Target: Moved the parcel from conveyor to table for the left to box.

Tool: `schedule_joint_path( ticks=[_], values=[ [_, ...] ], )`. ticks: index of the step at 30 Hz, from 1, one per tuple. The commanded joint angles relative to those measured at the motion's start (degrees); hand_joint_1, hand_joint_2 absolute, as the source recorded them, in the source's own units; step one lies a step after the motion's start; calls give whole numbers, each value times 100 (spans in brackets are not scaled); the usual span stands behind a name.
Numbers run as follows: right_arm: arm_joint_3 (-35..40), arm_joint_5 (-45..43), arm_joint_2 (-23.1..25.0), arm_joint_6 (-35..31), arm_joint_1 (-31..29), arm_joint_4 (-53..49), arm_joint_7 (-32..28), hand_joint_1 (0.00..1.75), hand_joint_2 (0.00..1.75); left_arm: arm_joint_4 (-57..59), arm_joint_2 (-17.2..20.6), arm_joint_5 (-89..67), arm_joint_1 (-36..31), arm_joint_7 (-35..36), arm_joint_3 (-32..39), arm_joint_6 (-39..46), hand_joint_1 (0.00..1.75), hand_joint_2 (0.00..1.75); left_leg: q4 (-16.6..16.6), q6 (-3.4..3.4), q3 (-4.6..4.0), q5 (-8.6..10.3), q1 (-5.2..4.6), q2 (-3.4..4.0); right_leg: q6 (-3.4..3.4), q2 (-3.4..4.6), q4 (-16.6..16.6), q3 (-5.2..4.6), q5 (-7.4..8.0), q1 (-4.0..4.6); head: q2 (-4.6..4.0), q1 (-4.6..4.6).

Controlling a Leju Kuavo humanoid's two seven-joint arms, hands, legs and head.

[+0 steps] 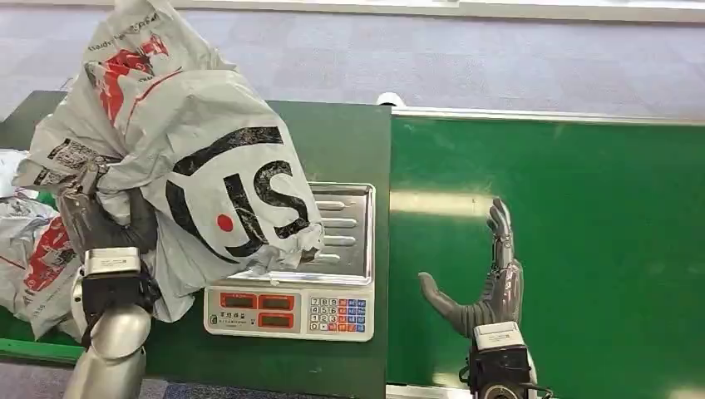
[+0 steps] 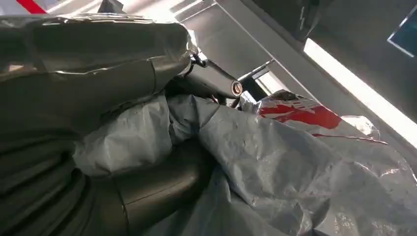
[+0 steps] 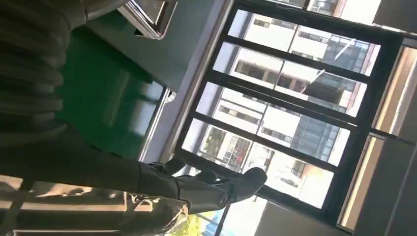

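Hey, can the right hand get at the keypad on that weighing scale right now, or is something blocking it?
Probably yes. The right hand is open over the green belt, and the scale keypad lies uncovered just across; the parcel in the left hand overhangs only the pan.

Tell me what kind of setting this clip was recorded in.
Most likely a parcel sorting or logistics station: a green conveyor belt, a steel-topped electronic weighing scale, and a grey plastic courier bag gripped in the left hand, with more bagged parcels beside it.
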Motion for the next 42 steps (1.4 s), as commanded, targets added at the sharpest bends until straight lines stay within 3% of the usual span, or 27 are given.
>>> schedule_joint_path(
  ticks=[1,6,8,9,10,11,12,14,18,27,32,34,35,36,39,42],
  values=[
    [-135,-51,-115,-81,98,85,17,0,175,-259,361,-92,31,43,667,618,175,175,-6,7,3,2,0,10,-12,6,-4,-1,5,3,0,0],
    [-206,-38,-169,-92,74,174,59,0,175,-103,615,274,-149,32,1727,586,173,175,-8,5,10,-1,2,18,-16,13,-4,-1,3,5,0,-2],
    [-231,-80,-132,-89,-13,298,116,0,175,65,701,-183,-221,88,2204,737,169,175,-4,4,5,0,3,16,-10,13,0,-5,3,6,0,-2],
    [-236,-89,-111,-114,-42,358,124,0,175,239,619,-801,-358,231,2773,737,171,175,-7,6,10,1,4,25,-15,20,-3,-4,7,8,0,0],
    [-246,-93,-106,-140,-59,387,134,0,175,572,824,-852,-422,873,2939,378,166,175,-4,5,6,0,5,27,-13,22,0,-7,6,9,0,0],
    [-302,-78,-104,-163,-90,462,243,0,175,1539,1393,-1225,-622,1914,3346,-140,166,175,-8,4,9,1,5,28,-13,23,0,-6,6,8,0,0],
    [-348,-88,-104,-142,-104,518,245,0,175,2621,1727,-756,-935,1212,3661,-162,171,175,-19,5,22,6,1,38,-18,31,-5,-1,10,6,0,0],
    [-431,-101,-72,-65,-74,573,262,0,175,3762,1906,-714,-1246,739,3954,-215,171,175,-23,0,27,9,-4,18,-17,13,-1,10,3,0,0,4],
    [-472,-48,-61,15,-159,667,288,0,175,4634,2015,-1066,-1479,978,4158,-77,171,175,-16,-2,22,7,9,54,-26,44,-1,-11,12,14,0,2],
    [-465,-44,-63,29,-196,700,311,0,175,4852,2075,-1298,-1549,1197,4170,-29,173,175,-16,-1,4,12,14,36,-28,25,-1,-13,10,18,0,2],
    [-393,-58,-52,54,-199,819,362,0,175,5859,2300,-1688,-1770,1188,4106,-160,159,175,-24,-1,9,17,11,35,-33,26,-3,-12,14,16,0,2],
    [-393,-55,-31,67,-213,881,370,0,175,6157,2345,-1668,-1856,1155,4125,-199,136,175,-20,0,8,15,13,36,-32,27,-2,-14,13,18,0,2],
    [-416,-42,-20,78,-232,910,371,0,175,6311,2327,-1351,-1967,907,4222,-442,16,175,-17,-2,6,12,11,37,-27,30,1,-17,11,15,0,2],
    [-448,-24,-18,93,-243,914,373,0,175,6312,2254,-979,-2043,677,4318,-733,0,175,-15,-2,4,12,14,36,-27,30,1,-16,11,18,0,2],
    [-459,-21,-29,104,-250,908,375,0,175,6287,2213,-984,-2065,687,4291,-709,0,175,-13,0,0,12,14,27,-25,20,1,-15,10,18,0,2],
    [-563,19,4,161,-242,927,387,0,175,5712,1994,-6,-1886,263,4312,-1580,0,175,-11,-2,-2,10,14,30,-23,25,2,-18,9,17,0,2]
  ],
)
